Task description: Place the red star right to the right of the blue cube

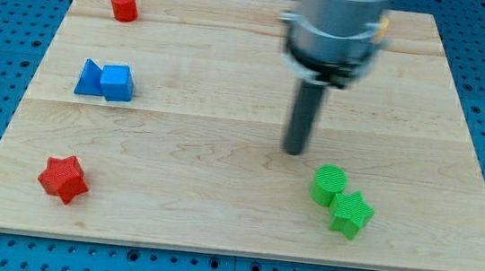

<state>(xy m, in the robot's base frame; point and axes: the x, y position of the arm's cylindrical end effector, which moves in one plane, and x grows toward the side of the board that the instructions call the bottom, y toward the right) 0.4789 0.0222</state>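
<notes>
The red star [64,179] lies near the board's bottom left corner. The blue cube [116,83] sits at the left, touching a blue triangular block [90,79] on its left side. My tip [294,150] is right of the board's middle, far to the right of both the red star and the blue cube, and just up-left of the green blocks. It touches no block.
A red cylinder [124,5] stands near the top left corner. A green cylinder [329,184] and a green star [351,214] touch each other at the bottom right. The wooden board [231,71] lies on a blue perforated base.
</notes>
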